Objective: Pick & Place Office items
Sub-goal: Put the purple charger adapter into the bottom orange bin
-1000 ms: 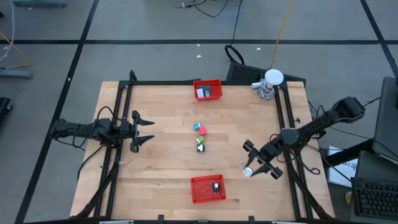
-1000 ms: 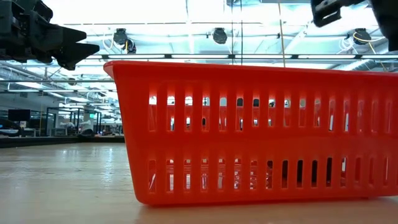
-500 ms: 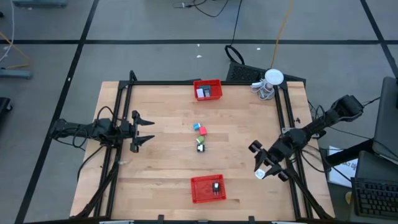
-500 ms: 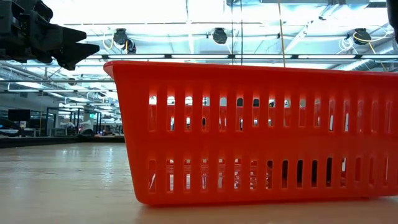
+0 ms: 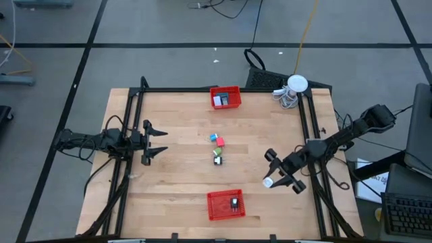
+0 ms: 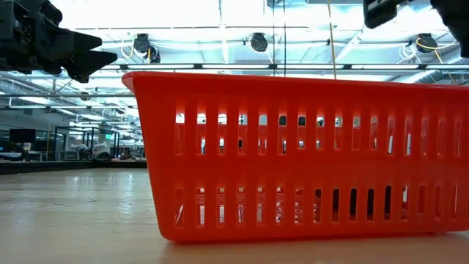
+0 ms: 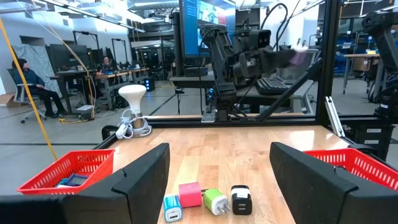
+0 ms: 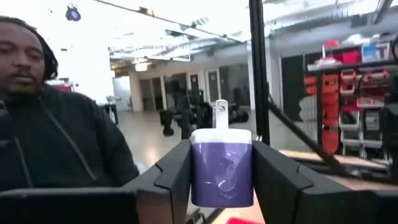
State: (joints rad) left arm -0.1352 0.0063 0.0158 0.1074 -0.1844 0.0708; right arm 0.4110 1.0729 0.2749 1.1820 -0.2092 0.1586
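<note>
Right claw (image 8: 221, 180) is clamped on a purple-and-white charger plug (image 8: 221, 165), prongs pointing away from my wrist; from overhead it sits over the right part of the table (image 5: 175, 182), in the air between the near red basket (image 5: 225, 204) and the right rail, white tip of the plug showing at the fingers (image 5: 268, 182). Past the plug, a person in a dark hoodie (image 8: 56, 149) is close beyond the table edge. Near basket already has one small dark item (image 5: 234, 202) in it. Left claw (image 7: 217, 180) is spread wide, holding nothing, parked at the left edge of the table and facing the middle. Four small plugs remain mid-table in a loose row: blue (image 7: 171, 208), pink (image 7: 190, 193), green (image 7: 215, 201), black (image 7: 240, 200), close together, pink and green just beside each other. Far basket (image 5: 225, 97) at the back edge holds a flat bluish-white item (image 5: 221, 101). White round thing with coiled cable (image 5: 291, 90) sits at the back right corner.
</note>
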